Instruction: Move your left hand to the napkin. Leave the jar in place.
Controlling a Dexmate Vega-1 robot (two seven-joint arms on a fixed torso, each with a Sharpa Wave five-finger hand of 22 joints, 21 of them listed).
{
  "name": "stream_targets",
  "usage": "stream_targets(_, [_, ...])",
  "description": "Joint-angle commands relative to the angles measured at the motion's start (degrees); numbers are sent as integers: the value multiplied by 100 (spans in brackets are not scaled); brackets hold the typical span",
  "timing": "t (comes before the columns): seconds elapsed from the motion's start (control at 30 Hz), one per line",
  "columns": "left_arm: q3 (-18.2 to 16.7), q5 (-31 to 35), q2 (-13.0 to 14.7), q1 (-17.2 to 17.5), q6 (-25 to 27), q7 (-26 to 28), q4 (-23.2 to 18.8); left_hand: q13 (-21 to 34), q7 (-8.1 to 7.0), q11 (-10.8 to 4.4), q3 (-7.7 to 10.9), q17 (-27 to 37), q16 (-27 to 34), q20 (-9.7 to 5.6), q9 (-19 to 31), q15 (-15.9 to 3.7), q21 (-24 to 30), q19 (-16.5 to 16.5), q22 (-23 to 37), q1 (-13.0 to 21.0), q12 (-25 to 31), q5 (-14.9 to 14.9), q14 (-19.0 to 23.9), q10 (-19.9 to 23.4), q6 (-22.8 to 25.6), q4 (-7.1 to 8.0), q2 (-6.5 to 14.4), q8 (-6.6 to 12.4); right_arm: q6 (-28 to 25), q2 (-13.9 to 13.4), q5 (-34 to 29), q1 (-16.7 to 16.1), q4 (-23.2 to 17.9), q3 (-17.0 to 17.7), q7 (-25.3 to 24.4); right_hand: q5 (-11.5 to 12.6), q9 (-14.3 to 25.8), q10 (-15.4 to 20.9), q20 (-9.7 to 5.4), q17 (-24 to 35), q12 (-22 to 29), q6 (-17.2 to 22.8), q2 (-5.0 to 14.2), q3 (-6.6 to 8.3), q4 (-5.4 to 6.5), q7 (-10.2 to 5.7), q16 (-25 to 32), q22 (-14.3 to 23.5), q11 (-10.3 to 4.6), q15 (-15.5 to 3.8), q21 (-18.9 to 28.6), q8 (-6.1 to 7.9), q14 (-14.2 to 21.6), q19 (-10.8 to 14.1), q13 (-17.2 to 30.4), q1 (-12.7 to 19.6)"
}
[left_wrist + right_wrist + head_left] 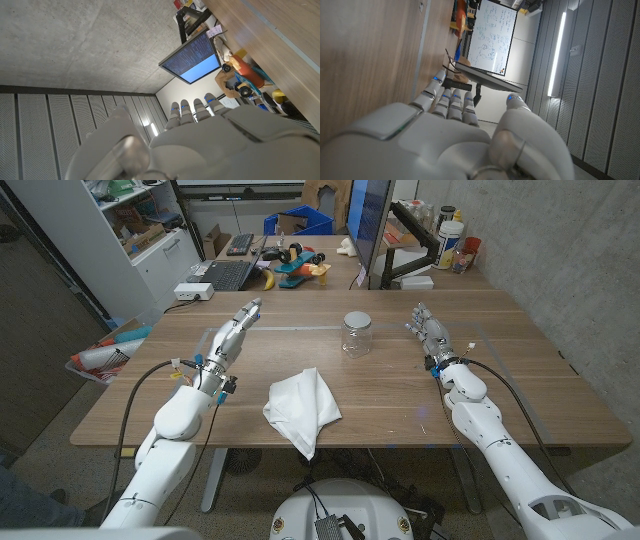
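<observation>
Head view: white napkin [302, 409] lies crumpled at the near middle of the wooden tabletop [520, 390], closest thing to the camera, one corner pointing at the near edge. Clear glass jar [356, 334] stands upright farther back, just right of centre, well apart from the napkin. Left robot hand [233, 335] is on the left, fingers stretched out toward the far side and holding nothing, left of and slightly farther than the napkin, not touching it. Right robot hand [429, 332] is on the right at about the jar's depth, fingers loosely apart and holding nothing, clear of the jar. Far side has a laptop [221, 275], a monitor [367, 225] and a toy airplane [298, 268]. Left wrist view: palm side of the left robot hand, fingers [192, 111] straight, side by side, nothing in them; monitor and tabletop edge beyond. Right wrist view: right robot hand with fingers [451, 100] extended next to the tabletop, thumb apart, nothing gripped.
</observation>
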Motion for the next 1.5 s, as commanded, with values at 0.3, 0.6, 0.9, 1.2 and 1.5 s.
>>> stream_targets(0.3, [-145,495,162,337,7,168,-422,7,20,26,15,2,35,72,25,35,-83,7,8,91,74,-20,83,133,130,-61,0,69,45,8,-6,58,39,-14,-3,-9,-1,67,-13,-14,-33,50,16,-3,-49,23,41,33,-4,16,-59,-21,48,62,5,17])
stream_targets(0.6, [-242,786,256,477,24,253,-584,3,10,18,21,3,37,76,26,33,-115,24,9,110,96,-26,107,196,202,-85,9,86,43,23,-41,123,109,-47,34,-10,-1,78,-11,-27,-38,55,22,-7,-52,12,41,34,-8,11,-85,-23,51,71,4,5])
stream_targets(0.9, [-275,1077,353,549,-45,312,-674,1,11,-1,27,5,53,81,28,25,-146,72,10,133,122,-33,173,270,283,-116,16,99,133,90,-50,128,152,-33,5,-11,-1,82,-10,-41,-45,55,26,-10,-59,9,40,34,-9,13,-108,-26,54,81,4,-2])
stream_targets(1.2, [-300,1313,444,646,-99,331,-772,1,-6,7,31,7,57,83,29,19,-172,83,11,147,125,-37,202,286,339,-135,21,109,165,83,-77,96,108,-31,-54,-11,-1,91,-13,-55,-50,64,36,-8,-67,4,39,34,-10,12,-131,-25,56,94,3,-2])
stream_targets(1.5, [-303,1357,525,739,-146,256,-864,0,-12,-6,34,8,54,85,31,10,-196,94,12,158,128,-40,214,299,364,-152,25,106,212,60,-132,140,117,-71,-50,-10,-1,90,-11,-76,-58,66,30,-4,-98,3,37,35,-7,12,-154,-28,67,104,3,23])
